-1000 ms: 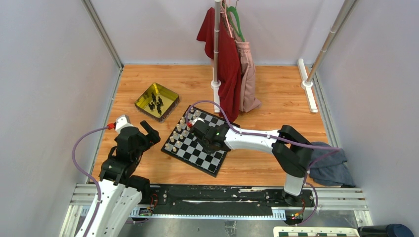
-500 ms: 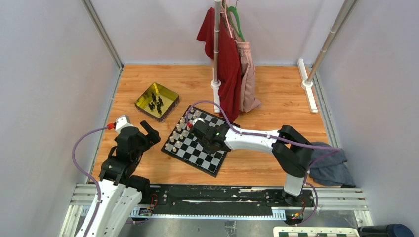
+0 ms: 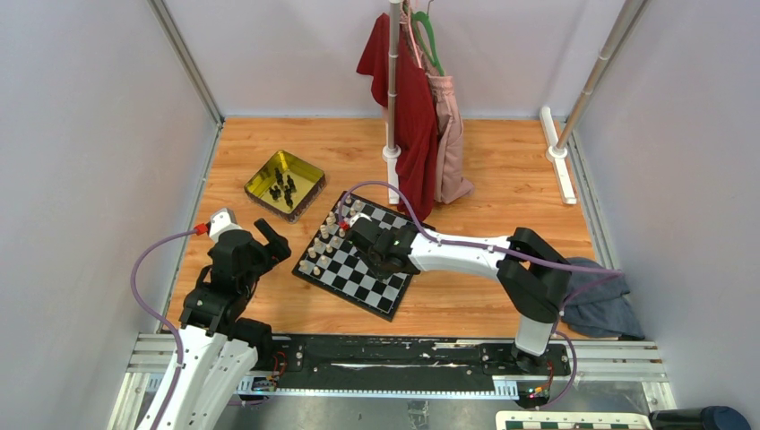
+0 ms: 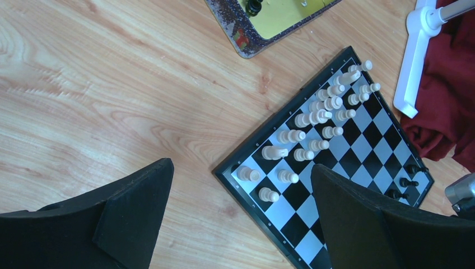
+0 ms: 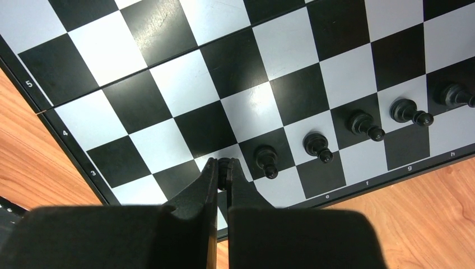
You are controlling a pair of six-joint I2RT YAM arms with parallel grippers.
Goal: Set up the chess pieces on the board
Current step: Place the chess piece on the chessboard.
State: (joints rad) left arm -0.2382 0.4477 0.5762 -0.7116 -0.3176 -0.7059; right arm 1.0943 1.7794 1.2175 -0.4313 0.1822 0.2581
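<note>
At the right hand (image 5: 222,168): fingers nearly together, pinching a tiny black chess piece (image 5: 223,164) right at the tips. It hangs low over the square black-and-white chequered chessboard (image 5: 168,73), on the second rank in from that board's lettered edge. Can't tell if its base touches the square yet.

Just beside it along the same rank stand five small black pawns (image 5: 316,147), upright, one per square. My read: black's pawn row is past halfway and the held piece would be the sixth. The back-rank squares visible along the lettered edge carry nothing.

Far side of the board: cream-white turned chess pieces (image 4: 313,117) in two rows, which looks complete.

Off the board's white-piece side, a shiny gold rectangular tin tray (image 3: 307,199) sits on the wooden desk (image 3: 502,170). A handful of loose black figures (image 3: 283,188) lie in it; they're too small to count. Those, plus the held piece, are the work left.

Left hand (image 4: 241,168): spread wide, holds nothing, hovers above the desk just off the board's white-side corner.
</note>
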